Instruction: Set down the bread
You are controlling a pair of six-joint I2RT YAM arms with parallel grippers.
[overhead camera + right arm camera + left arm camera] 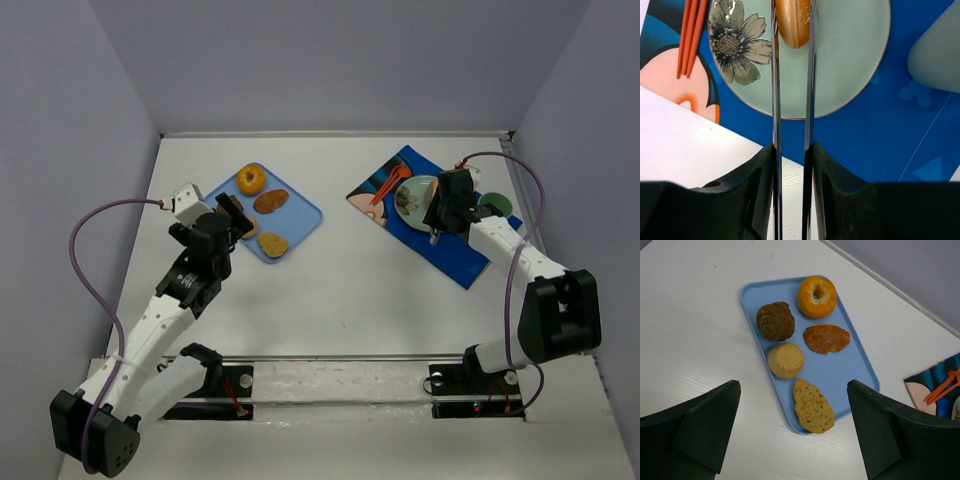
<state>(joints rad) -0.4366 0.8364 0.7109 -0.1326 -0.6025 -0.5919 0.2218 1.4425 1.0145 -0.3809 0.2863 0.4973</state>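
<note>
My right gripper (792, 155) is shut on a pair of metal tongs (775, 90). The tongs pinch a golden-brown bread roll (792, 22) over a pale green flowered plate (850, 65). In the top view this gripper (447, 205) sits at the plate (412, 198) on the blue mat (460, 255). My left gripper (792, 440) is open and empty, hovering above the near end of a blue tray (840, 365). The tray holds a donut (816, 296), a brown croissant (775, 320), a round bun (785, 360), a flat pastry (826, 338) and a seeded slice (813, 406).
Orange cutlery lies on the mat left of the plate. A grey-green cup (937, 55) stands to the plate's right. The tray (300, 215) is at the back left and the mat at the back right, with white table between them.
</note>
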